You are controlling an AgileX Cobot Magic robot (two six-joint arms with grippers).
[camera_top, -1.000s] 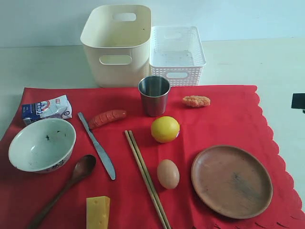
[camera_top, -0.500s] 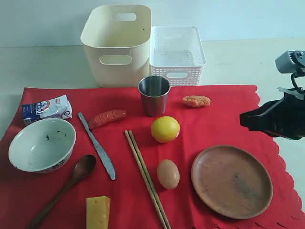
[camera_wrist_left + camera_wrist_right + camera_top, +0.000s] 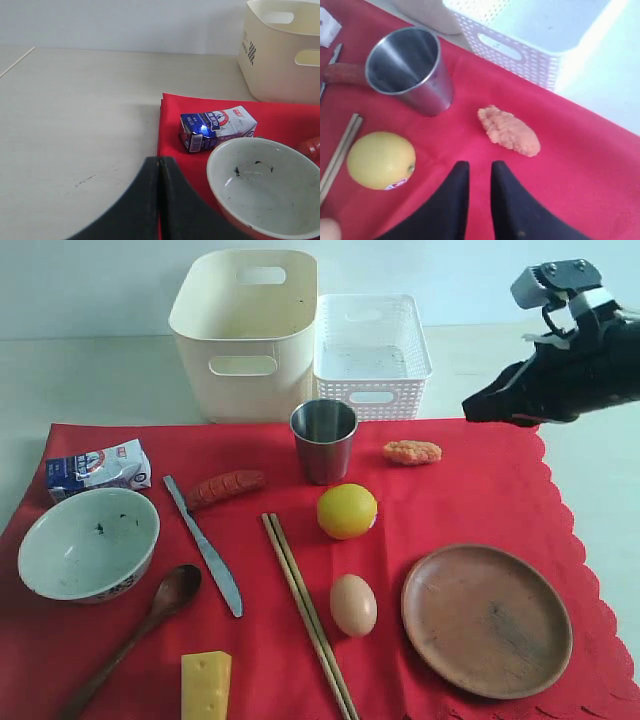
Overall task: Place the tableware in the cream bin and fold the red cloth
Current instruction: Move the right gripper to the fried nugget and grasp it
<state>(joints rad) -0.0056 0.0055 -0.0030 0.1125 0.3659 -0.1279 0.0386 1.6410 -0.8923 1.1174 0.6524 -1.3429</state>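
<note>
The red cloth [image 3: 470, 490] covers the table front. On it lie a white bowl [image 3: 88, 543], a steel cup [image 3: 323, 440], a knife [image 3: 205, 548], a dark wooden spoon [image 3: 150, 625], chopsticks [image 3: 305, 610] and a brown wooden plate [image 3: 486, 620]. The cream bin [image 3: 245, 330] stands behind the cloth. My right gripper [image 3: 470, 412] hovers over the cloth's far right edge, slightly open and empty; in its wrist view it [image 3: 480, 167] points between the cup [image 3: 407, 67] and a breaded piece [image 3: 510, 131]. My left gripper [image 3: 159, 162] is shut and empty beside the bowl [image 3: 265, 190], out of the exterior view.
A white lattice basket [image 3: 371, 350] stands right of the bin. Food on the cloth: milk carton [image 3: 97, 467], sausage [image 3: 225, 487], lemon [image 3: 346, 511], egg [image 3: 353, 604], cheese [image 3: 205, 685], breaded piece [image 3: 411, 452].
My right arm has come in from the right edge and moved up and leftward toward the cloth's far right corner. Nothing on the cloth has moved.
</note>
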